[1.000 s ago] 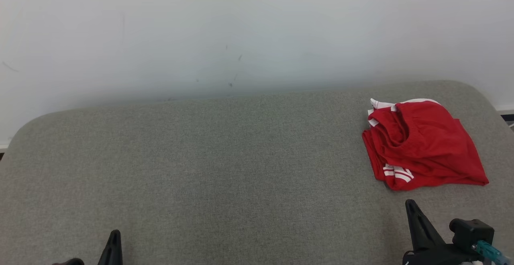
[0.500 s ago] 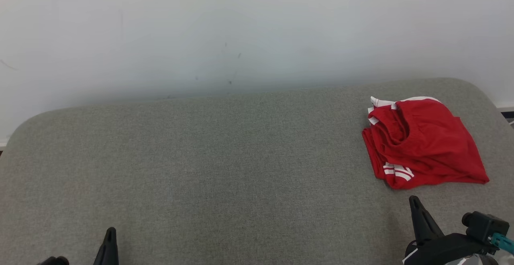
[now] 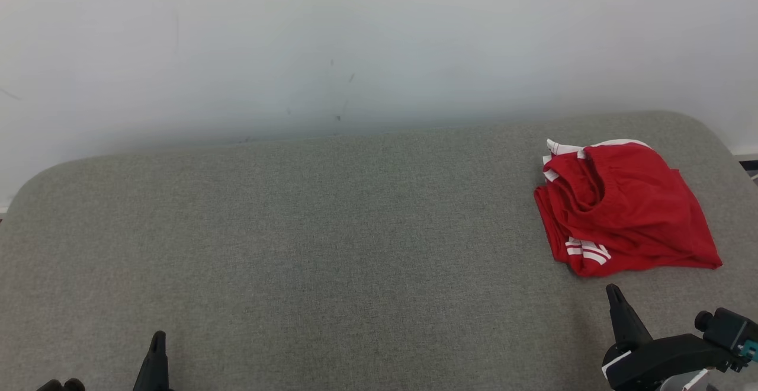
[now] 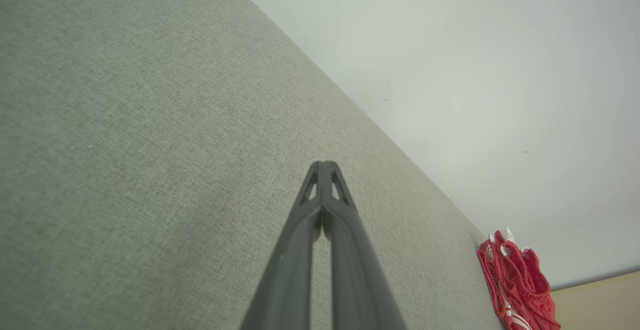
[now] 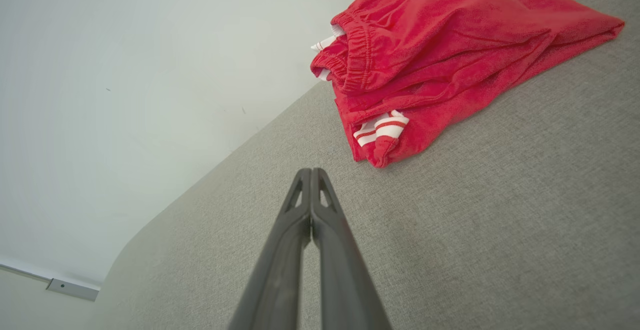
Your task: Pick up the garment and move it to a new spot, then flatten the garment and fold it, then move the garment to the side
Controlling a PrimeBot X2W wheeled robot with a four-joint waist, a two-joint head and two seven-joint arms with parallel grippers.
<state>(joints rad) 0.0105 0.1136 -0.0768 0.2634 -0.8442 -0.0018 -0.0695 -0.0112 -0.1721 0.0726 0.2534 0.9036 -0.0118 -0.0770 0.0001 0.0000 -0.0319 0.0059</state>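
The garment [image 3: 622,210] is red shorts with white stripes, lying folded in a bundle at the far right of the grey fabric surface [image 3: 331,243]. It also shows in the right wrist view [image 5: 440,55] and small at the lower right of the left wrist view [image 4: 520,290]. My right gripper [image 3: 613,291] is shut and empty, a short way nearer than the bundle's front edge and apart from it. In the right wrist view its tip [image 5: 311,171] points just left of the bundle. My left gripper [image 3: 157,336] is shut and empty at the lower left, far from the garment; its closed tip [image 4: 324,164] hangs over bare fabric.
A white wall [image 3: 355,41] rises directly behind the grey surface. The surface has rounded far corners on the left [image 3: 35,183] and right [image 3: 704,127]. A strip of floor [image 4: 605,295] shows beyond the right end.
The whole head view has shifted slightly, so the camera moved. Both grippers sit almost where they were before. The garment has not moved.
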